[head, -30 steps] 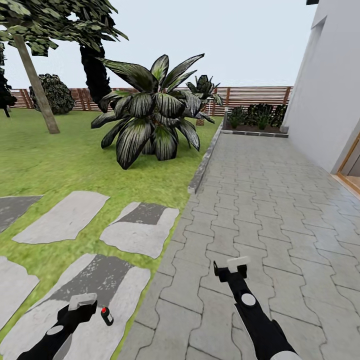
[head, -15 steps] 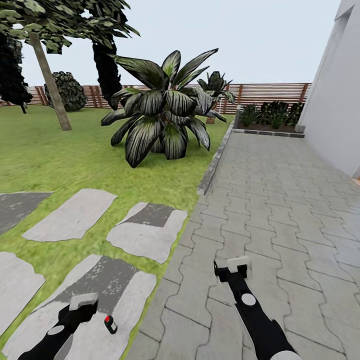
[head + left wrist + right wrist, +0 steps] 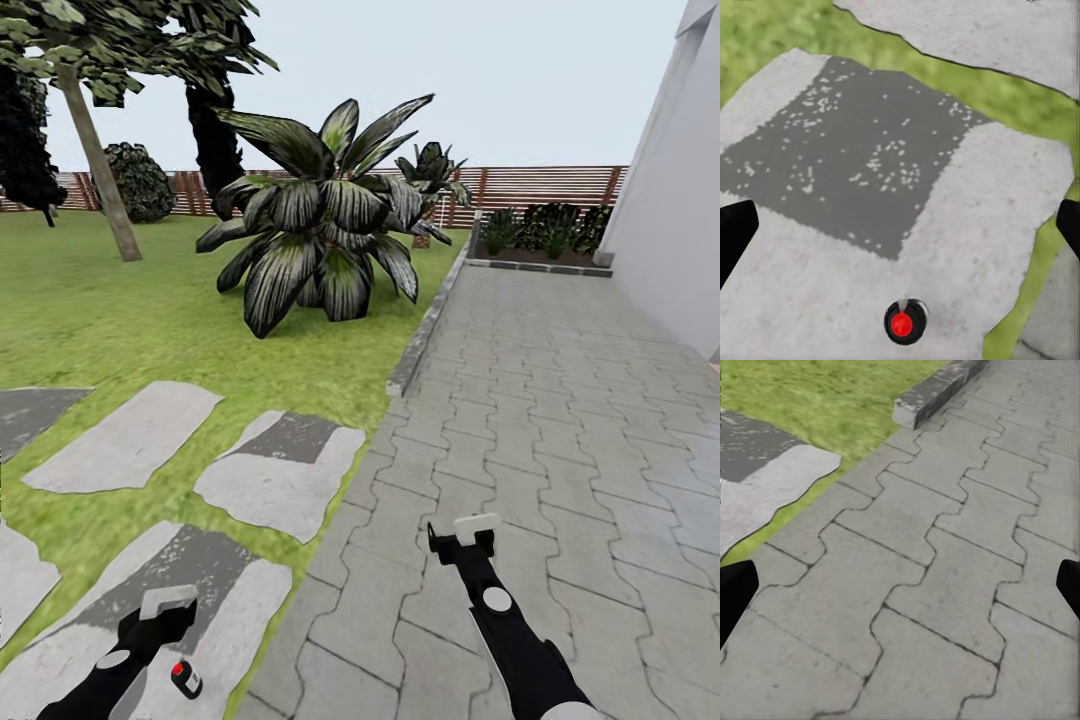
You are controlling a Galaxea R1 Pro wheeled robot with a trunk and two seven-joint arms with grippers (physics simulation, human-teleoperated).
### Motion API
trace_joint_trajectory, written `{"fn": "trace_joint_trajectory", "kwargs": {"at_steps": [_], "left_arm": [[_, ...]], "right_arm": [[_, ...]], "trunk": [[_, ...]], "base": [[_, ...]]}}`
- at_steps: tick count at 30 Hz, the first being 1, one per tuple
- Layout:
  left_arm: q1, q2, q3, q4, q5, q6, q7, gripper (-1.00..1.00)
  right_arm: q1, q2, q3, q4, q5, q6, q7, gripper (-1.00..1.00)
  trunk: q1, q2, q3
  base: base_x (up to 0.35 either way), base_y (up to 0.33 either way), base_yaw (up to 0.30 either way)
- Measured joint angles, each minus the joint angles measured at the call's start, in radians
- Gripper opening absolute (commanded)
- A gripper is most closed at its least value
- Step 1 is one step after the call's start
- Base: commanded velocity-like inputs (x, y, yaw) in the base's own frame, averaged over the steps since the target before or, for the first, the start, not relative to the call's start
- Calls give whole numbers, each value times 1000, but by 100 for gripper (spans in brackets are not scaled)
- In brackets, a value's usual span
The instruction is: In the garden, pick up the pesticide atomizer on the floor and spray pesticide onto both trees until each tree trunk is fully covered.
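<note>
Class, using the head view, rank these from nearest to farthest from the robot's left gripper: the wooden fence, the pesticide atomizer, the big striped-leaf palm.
1. Pesticide atomizer: on the slab, just right of the left gripper.
2. Striped-leaf palm: on the lawn, well ahead.
3. Wooden fence: at the garden's far edge, behind the palm.

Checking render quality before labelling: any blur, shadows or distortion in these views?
Head view: wide-angle stretch, house wall leans, tree tilts; flat light, dark patch on slab. Left wrist view: soft, bottle still readable beside that speckled patch. Right wrist view: paving slightly soft, no glare.
</note>
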Motion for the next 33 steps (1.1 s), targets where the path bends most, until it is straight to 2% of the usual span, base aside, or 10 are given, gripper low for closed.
{"fn": "trace_joint_trajectory", "kwargs": {"at_steps": [6,11,20,33], "left_arm": [[0,-2,-2,-1,0,-1,-1,100],[1,-2,-3,-1,0,-1,-1,100],[0,-2,-3,0,0,-2,-2,100],[-1,-2,-3,0,0,-2,-2,100]], "right_arm": [[0,0,0,8,0,0,0,100],[1,0,0,14,-1,0,0,100],[0,0,-1,10,-2,0,0,100],[0,0,-1,10,-2,0,0,100]], "trunk": [[0,0,0],[0,0,0],[34,-63,-40],[84,-154,-82]], "base": [[9,-32,208],[1,-4,61],[0,0,0],[0,0,0]]}}
